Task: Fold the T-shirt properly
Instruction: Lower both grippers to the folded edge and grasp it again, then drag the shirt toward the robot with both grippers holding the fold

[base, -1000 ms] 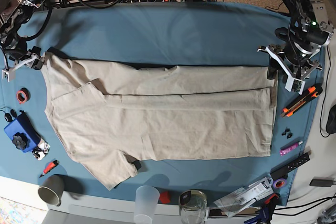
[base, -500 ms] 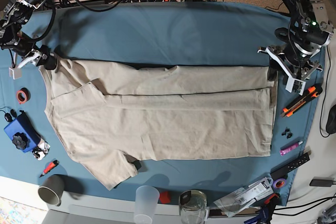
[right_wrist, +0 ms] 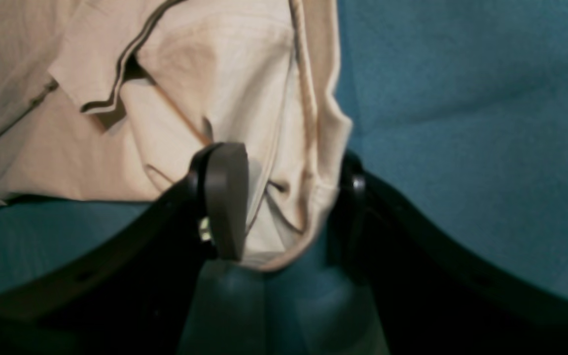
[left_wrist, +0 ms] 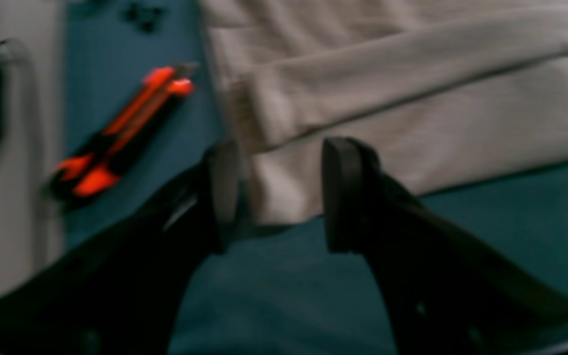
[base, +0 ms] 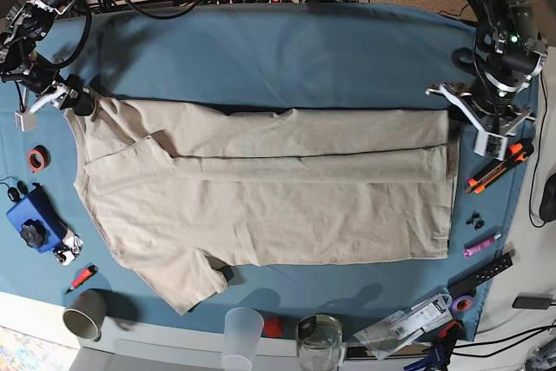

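The beige T-shirt [base: 261, 206] lies flat on the teal tablecloth [base: 287, 49], its far long edge folded over toward the middle. My right gripper [base: 74, 100] sits at the shirt's far left corner. In the right wrist view it [right_wrist: 284, 212] is open, with a bunched seam of the T-shirt [right_wrist: 215, 74] lying between its fingers [right_wrist: 225, 202]. My left gripper [base: 469, 119] is at the shirt's far right corner. The blurred left wrist view shows it [left_wrist: 284, 197] open, the corner of the T-shirt [left_wrist: 412, 98] showing between its fingers [left_wrist: 345, 192].
An orange utility knife [base: 498, 167] [left_wrist: 126, 128] lies just right of the shirt, with a purple marker [base: 482, 245] nearer. At the left edge are a red tape ring [base: 36, 159] and a blue box [base: 35, 219]. Cups [base: 241, 336] and a jar [base: 319, 342] line the front edge.
My right gripper has moved right from the bare cloth onto the shirt's far left corner. My left gripper has shifted slightly at the far right corner.
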You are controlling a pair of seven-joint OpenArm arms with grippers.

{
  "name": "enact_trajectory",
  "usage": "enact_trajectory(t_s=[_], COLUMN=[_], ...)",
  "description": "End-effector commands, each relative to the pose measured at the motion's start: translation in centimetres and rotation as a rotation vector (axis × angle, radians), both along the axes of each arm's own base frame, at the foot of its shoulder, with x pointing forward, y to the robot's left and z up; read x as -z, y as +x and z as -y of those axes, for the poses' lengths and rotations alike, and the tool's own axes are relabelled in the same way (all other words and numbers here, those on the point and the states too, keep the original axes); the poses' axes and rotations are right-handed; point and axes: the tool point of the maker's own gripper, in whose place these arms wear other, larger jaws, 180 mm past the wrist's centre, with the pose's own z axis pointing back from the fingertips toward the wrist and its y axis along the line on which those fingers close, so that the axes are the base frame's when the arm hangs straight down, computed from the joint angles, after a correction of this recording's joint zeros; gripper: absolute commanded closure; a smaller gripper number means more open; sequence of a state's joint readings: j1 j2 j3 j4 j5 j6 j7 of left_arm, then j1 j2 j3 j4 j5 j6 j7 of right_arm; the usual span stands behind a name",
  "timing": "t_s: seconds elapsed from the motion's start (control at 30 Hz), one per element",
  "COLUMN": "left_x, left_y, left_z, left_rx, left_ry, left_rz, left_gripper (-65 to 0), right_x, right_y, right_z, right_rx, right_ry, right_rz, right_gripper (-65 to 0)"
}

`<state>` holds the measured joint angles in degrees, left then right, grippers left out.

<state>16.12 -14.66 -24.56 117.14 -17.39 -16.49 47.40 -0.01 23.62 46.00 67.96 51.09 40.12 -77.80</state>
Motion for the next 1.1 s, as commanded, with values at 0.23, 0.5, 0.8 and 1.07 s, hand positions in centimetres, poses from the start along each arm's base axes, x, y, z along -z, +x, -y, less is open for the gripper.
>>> enact_trajectory(t_s=[0.23, 0.5, 0.8, 1.07], left_x=[2.0, 2.8, 4.4, 6.7], left_y=[1.2, 1.4, 3.1, 2.8], left_z=[-1.7, -1.5, -1.5, -0.5], left_rx=[-0.066, -0.069, -0.066, -0.05], left_ry=[-0.028, -0.078, -0.141, -0.251], left_rz=[-0.057, -0.073, -0.106, -0.179], left_gripper=[-26.2, -26.2, -26.2, -23.7], right_x=[0.4, 0.4, 0.3, 0.3], right_y=[-0.8, -0.8, -0.8, -0.8], right_z=[0.4, 0.4, 0.5, 0.5], right_rx=[-0.016, -0.016, -0.016, -0.016], right_ry=[-0.022, -0.022, -0.024, -0.024], right_rz=[-0.059, -0.059, -0.059, -0.058], right_gripper=[-26.3, -26.3, -26.3, -26.3])
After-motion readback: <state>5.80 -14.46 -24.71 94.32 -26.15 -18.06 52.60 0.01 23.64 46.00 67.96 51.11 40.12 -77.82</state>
